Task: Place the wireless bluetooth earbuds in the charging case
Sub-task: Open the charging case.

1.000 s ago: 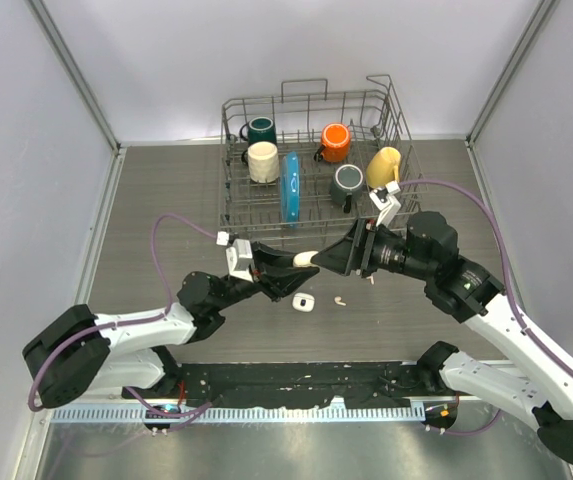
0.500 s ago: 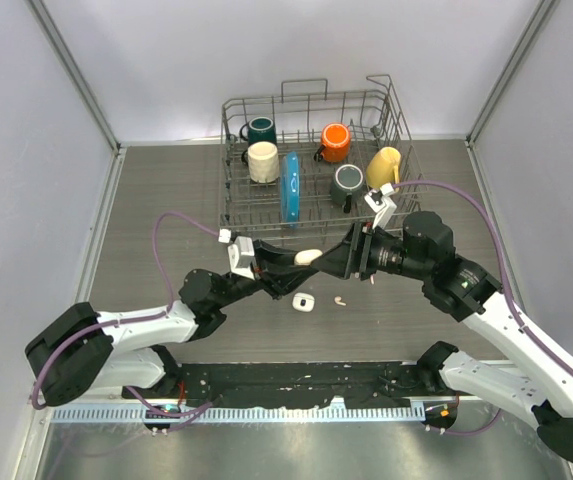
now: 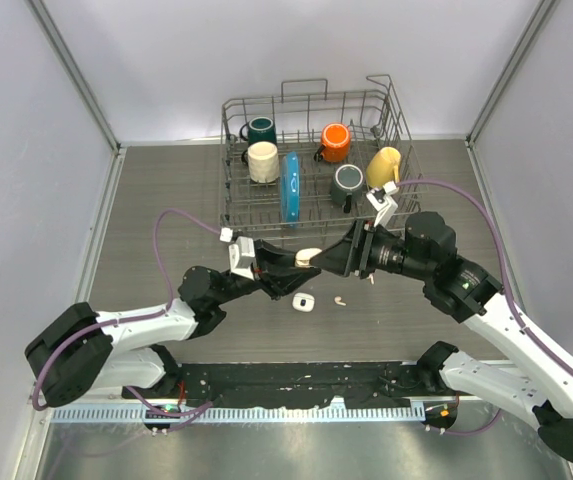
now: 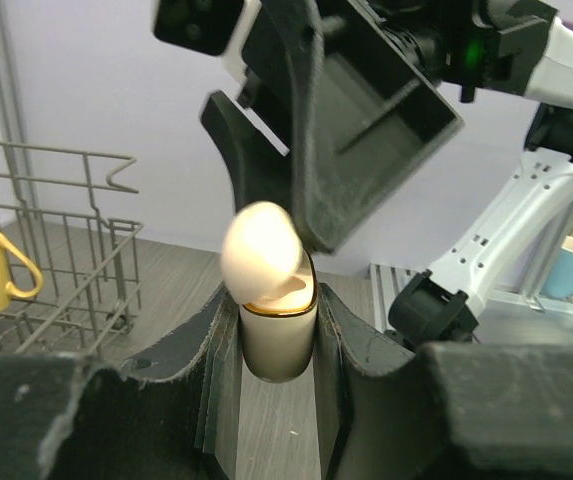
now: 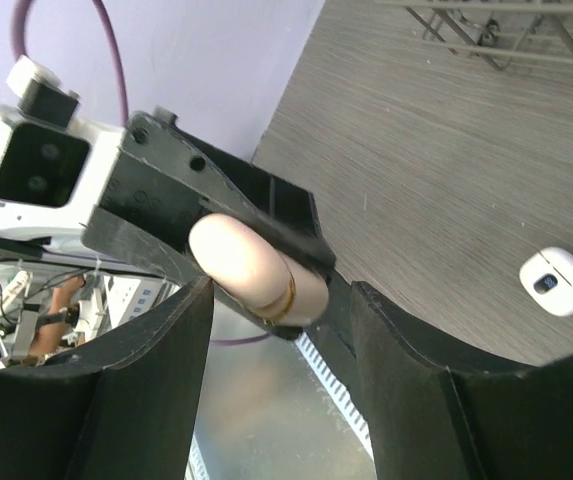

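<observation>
Left gripper (image 4: 276, 300): I am clamping the cream charging case (image 4: 277, 347), lid open.
Right gripper (image 5: 281, 298): I am holding jaws apart either side of it.
Earbuds (image 3: 339, 299): lying, seemingly, on table (image 3: 166, 200).

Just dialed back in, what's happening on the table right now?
The left gripper is shut on a cream charging case, held above the table with its lid looking slightly ajar. The right gripper faces it, jaws apart by the lid end. Two cream-pink earbuds and a small white case lie below.
</observation>
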